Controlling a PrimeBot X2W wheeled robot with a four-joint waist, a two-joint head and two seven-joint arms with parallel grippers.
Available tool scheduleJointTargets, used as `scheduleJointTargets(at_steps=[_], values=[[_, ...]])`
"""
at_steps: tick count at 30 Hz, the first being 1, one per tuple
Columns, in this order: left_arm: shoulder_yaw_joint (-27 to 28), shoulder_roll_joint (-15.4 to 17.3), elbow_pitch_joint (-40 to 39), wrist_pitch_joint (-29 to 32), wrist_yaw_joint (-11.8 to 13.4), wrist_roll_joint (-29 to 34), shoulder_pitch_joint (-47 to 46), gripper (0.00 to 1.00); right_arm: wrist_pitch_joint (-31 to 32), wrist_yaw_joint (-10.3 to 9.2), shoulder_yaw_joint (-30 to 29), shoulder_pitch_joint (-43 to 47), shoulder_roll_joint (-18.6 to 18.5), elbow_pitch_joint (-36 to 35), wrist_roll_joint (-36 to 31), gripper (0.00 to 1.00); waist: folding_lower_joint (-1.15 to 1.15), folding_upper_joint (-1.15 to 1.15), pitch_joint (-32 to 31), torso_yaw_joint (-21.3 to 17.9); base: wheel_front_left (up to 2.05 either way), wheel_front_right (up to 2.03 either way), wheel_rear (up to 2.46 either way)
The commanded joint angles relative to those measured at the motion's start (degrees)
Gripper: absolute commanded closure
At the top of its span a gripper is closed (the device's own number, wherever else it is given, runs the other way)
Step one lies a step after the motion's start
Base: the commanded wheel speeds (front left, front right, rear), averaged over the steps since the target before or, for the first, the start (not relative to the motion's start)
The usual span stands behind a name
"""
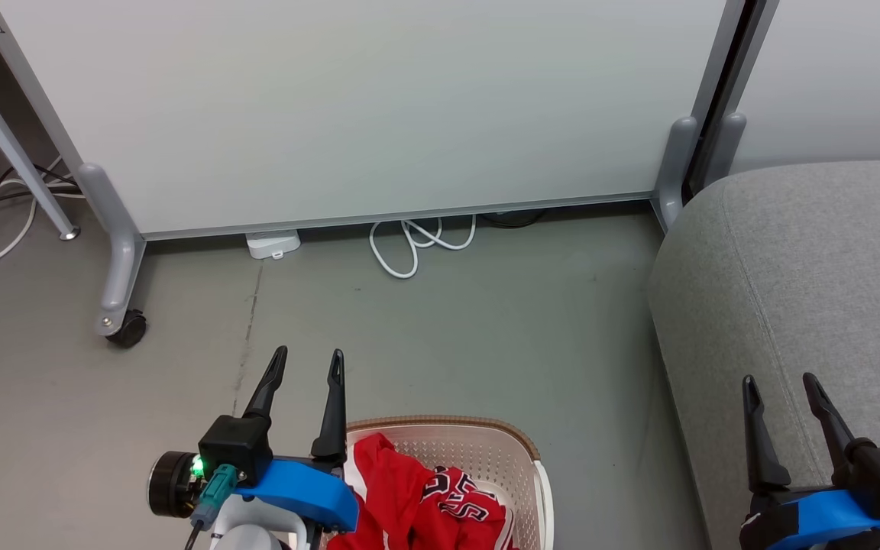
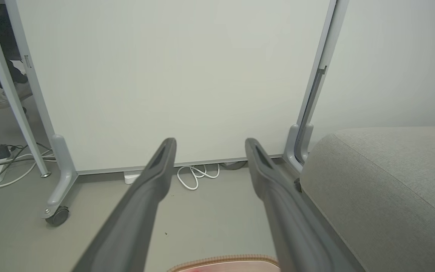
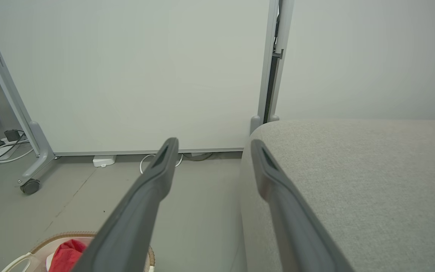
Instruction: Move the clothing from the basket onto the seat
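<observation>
My left claw [image 1: 308, 354] hangs spread wide, holding nothing, at the left edge of the basket [image 1: 448, 422]. The red clothing [image 1: 409, 489] lies heaped inside, its lettering visible from my head; my right wrist catches one red fold. My right claw [image 1: 780, 380], equally spread and empty, hovers over the seat [image 1: 807, 267].

Bright red soft cloth clothing [image 1: 390, 489]; cream-white perforated plastic basket [image 1: 495, 452], brown woven-look rim; light-grey matt coarse-fabric seat [image 1: 791, 275]; smooth matt grey floor [image 1: 448, 328].
</observation>
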Motion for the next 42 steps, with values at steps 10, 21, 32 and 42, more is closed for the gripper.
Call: scheduleJointTargets(at_steps=[10,21,32,42], values=[[0.57,0.0,0.31,-0.29,0.25,0.29,-1.22,0.0,-0.48,0.13,0.3,-0.27,-0.31,0.32,0.29,0.0,0.0,0.0,1.02,-0.44,0.0,0.0,0.0],[1.29,0.39,1.74,-0.28,-0.03,2.39,-3.12,0.0,-0.61,0.13,2.75,-3.44,-0.3,-0.9,0.62,0.0,0.0,0.0,7.02,-2.93,0.0,0.0,0.0],[2.87,2.79,6.89,-0.24,-0.2,4.28,-7.24,0.0,-1.26,0.12,8.01,-9.5,-0.28,-1.91,2.46,0.0,0.0,0.0,18.16,-9.16,0.0,0.0,0.0],[4.69,6.54,17.13,-0.24,0.47,4.64,-11.12,0.0,-1.49,0.08,12.32,-13.52,-0.22,-3.2,6.05,0.0,0.0,0.0,26.54,-15.79,0.0,0.0,0.0]])
